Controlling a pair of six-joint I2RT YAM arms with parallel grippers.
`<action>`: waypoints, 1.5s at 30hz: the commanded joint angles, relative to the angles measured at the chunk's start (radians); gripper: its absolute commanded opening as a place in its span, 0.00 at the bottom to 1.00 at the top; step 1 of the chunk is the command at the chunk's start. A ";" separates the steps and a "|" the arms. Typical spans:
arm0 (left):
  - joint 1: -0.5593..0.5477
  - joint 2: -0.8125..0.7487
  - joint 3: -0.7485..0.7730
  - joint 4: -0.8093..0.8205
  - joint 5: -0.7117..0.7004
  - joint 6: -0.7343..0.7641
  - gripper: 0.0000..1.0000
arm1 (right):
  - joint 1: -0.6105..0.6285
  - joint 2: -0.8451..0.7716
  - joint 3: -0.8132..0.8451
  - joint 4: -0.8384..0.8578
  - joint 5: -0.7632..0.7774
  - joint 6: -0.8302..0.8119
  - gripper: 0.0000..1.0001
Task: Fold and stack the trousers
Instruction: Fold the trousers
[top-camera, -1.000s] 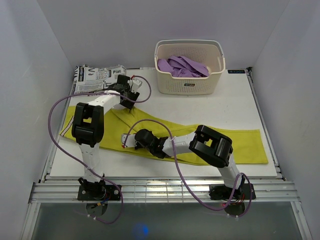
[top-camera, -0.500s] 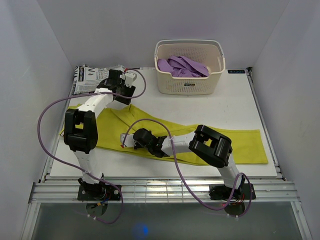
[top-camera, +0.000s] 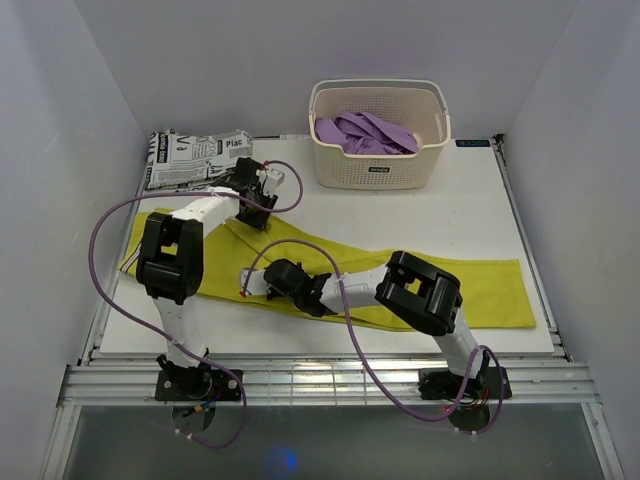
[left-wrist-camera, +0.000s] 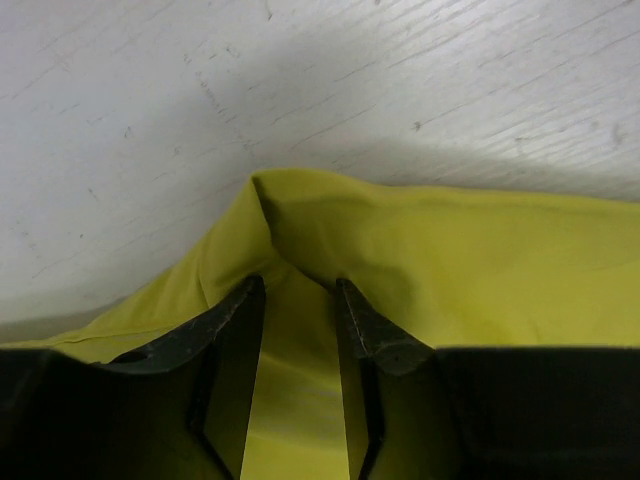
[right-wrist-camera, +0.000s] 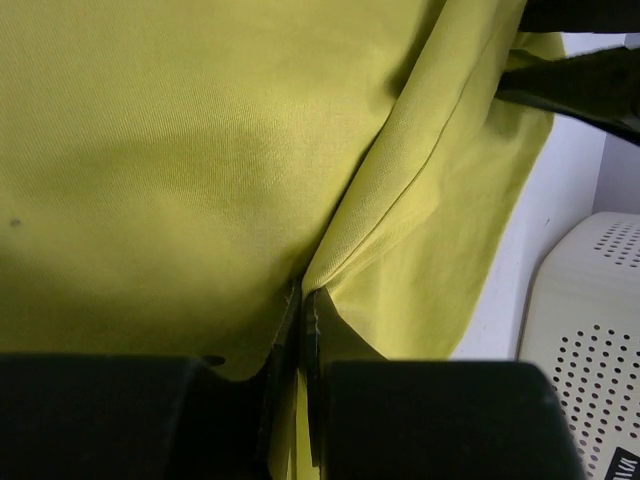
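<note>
Long mustard-yellow cloth trousers (top-camera: 430, 285) are lying across the white bench's (top-camera: 450, 220) near half, left edge to right. My right gripper (right-wrist-camera: 303, 297) is pinching a fold tight. My left gripper (left-wrist-camera: 300, 290) is standing half-wide astride a cloth ridge.

From above, the right arm (top-camera: 420, 290) covers the middle of the trousers (top-camera: 490, 285), and the left arm (top-camera: 168, 250) covers part of their end by the worktop's left edge. Both wrist views crop the cloth. The right wrist view shows only a corner of the basket (right-wrist-camera: 590, 300), whose wall hides much of the purple garment (top-camera: 365, 133).
</note>
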 joint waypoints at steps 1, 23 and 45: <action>0.004 -0.004 0.001 -0.015 -0.101 -0.029 0.44 | 0.008 0.114 -0.048 -0.207 -0.066 0.035 0.08; 0.001 -0.006 0.206 -0.089 -0.069 0.020 0.05 | 0.006 0.146 -0.074 -0.191 -0.069 0.008 0.08; -0.011 -0.024 0.022 -0.075 -0.145 0.002 0.08 | 0.008 0.143 -0.081 -0.195 -0.067 0.012 0.08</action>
